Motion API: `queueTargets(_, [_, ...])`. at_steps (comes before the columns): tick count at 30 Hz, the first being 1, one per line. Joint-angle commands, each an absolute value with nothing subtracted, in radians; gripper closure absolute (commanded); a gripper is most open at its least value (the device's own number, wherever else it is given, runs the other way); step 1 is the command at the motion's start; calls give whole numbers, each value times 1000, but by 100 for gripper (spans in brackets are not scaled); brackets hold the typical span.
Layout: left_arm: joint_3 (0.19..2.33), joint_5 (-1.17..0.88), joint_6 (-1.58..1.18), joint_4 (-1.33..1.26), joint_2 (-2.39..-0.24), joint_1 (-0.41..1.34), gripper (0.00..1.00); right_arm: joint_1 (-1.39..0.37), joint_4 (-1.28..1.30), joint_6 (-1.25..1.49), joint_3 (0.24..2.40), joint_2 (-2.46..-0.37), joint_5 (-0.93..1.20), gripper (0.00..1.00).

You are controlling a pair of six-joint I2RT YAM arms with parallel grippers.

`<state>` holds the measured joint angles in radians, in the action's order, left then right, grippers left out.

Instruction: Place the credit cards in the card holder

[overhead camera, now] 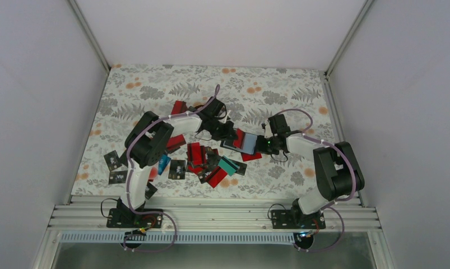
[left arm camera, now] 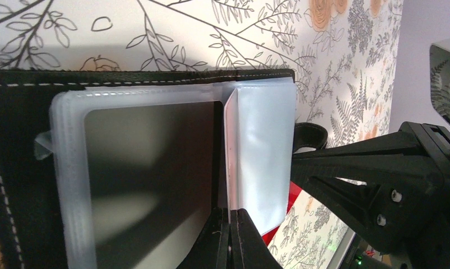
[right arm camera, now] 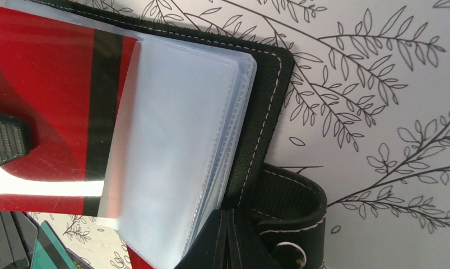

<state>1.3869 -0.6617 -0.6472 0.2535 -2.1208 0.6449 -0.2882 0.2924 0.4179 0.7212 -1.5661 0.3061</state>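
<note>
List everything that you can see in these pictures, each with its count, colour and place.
black stitched card holder with clear plastic sleeves: one, black, open, mid-table between the grippers
thin flat credit cards: many, mostly red, some black, few teal, scattered on the cloth
red card with black stripe: one, red, in the open holder, partly under a sleeve
floral tablecloth: one, pale with orange flowers, covering the table
left gripper: one, black, shut on the red card with black stripe
right gripper: one, black, shut on the holder's edge
</note>
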Motion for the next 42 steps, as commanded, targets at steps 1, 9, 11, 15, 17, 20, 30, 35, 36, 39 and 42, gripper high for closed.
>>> queueTargets(1, [1401,-644,-655,257,-2144,669,98,-286,272,413,702,-1592,304,96])
queueTargets(9, [1392,-654,-626,301,-2135,671,98,-285,275,415,710,-1597,304,96])
queueTargets(11, [1390,-657,-620,316,-2133,672,98,-286,275,414,711,-1598,303,96])
queueTargets(15, [1374,-664,-622,319,-2119,672,98,-285,275,414,712,-1601,302,96])
queueTargets(17, [1366,-668,-627,311,-2114,672,98,-286,275,414,715,-1601,302,96])
queueTargets(20, [1365,-669,-633,297,-2123,672,98,-285,272,414,714,-1603,307,96])
queueTargets(30, [1418,-693,-635,283,-2180,687,98,-286,277,412,723,-1603,314,96])
queueTargets(35, [1429,-715,-625,287,-2199,690,98,-286,281,411,730,-1603,311,96])
queueTargets(36, [1432,-717,-622,287,-2203,690,98,-285,282,410,729,-1603,311,96])
queueTargets(39, [1441,-725,-616,291,-2213,693,98,-285,284,410,732,-1603,309,96])
queueTargets(42, [1458,-727,-608,303,-2226,698,98,-286,287,408,735,-1603,308,96])
